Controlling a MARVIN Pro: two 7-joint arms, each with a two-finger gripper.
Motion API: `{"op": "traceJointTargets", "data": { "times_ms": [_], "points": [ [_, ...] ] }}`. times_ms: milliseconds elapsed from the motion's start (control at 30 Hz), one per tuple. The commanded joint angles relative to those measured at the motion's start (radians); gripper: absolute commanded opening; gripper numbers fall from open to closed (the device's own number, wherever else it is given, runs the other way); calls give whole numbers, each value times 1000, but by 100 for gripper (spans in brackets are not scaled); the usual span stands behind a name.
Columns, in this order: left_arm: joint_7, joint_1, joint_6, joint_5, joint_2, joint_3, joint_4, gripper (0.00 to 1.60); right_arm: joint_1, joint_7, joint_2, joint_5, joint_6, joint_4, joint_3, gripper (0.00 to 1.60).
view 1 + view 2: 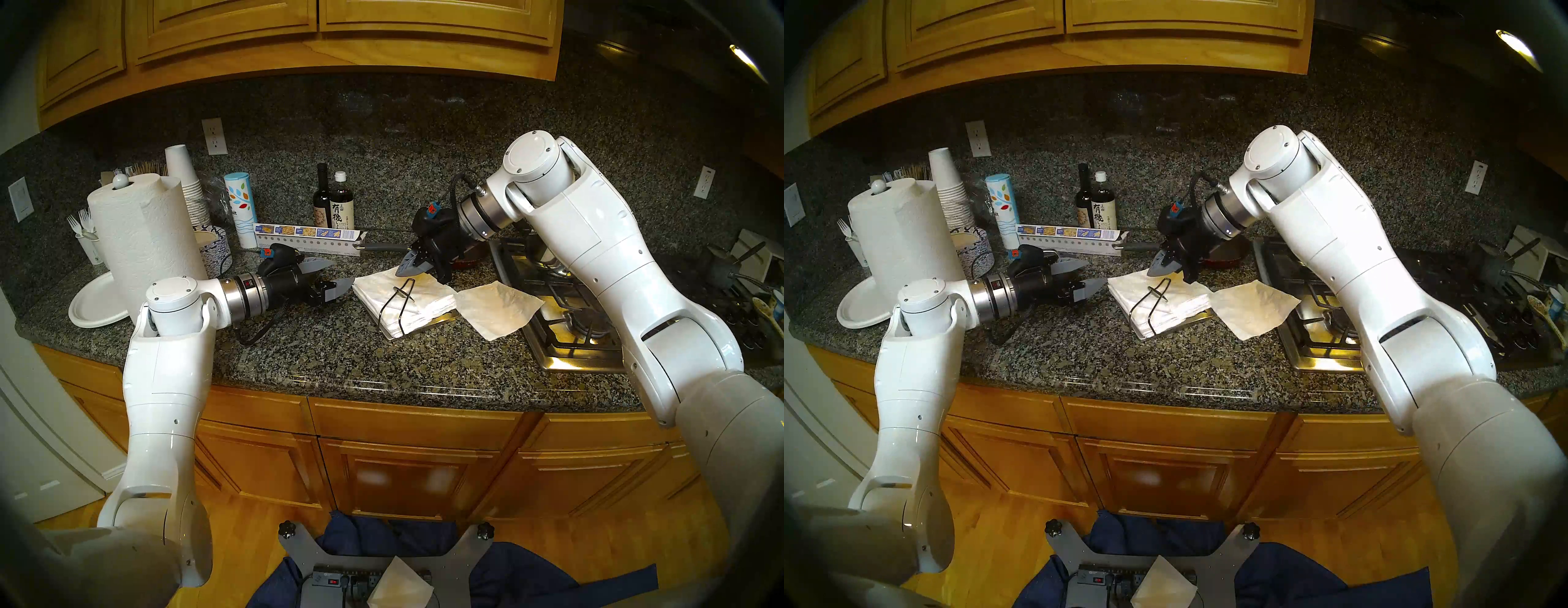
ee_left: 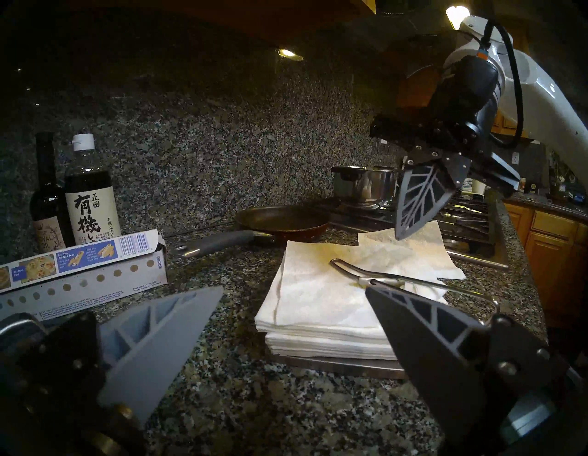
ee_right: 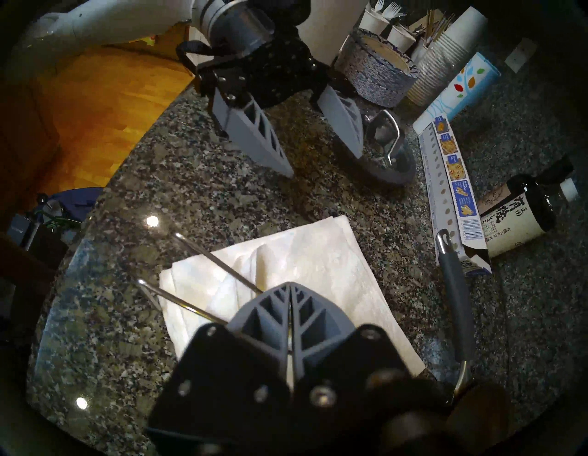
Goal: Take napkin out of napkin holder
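Head view: napkin [image 1: 498,310] lies flat right of the clenched, empty right hand [image 1: 406,268]; left hand [image 1: 335,275] released.

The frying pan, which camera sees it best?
The left wrist view: the whole frying pan, brown bowl and grey handle, lies in the open there. Both head views hide the bowl behind the right gripper. The right wrist view catches only its handle.
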Motion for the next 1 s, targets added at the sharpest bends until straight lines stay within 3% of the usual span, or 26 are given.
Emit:
{"op": "traceJointTargets", "data": {
  "times_ms": [0,433,967],
  "points": [
    [6,-34,-3,-14,-10,-9,-28,160,47,-3,27,32,17,-8,-42,0],
    [10,-37,-4,-10,-8,-15,-25,160,89,-3,36,56,15,13,-97,0],
    [10,-35,-3,-9,-4,-26,-23,160,135,-3,-1,70,-22,104,-145,0]
  ]
}}
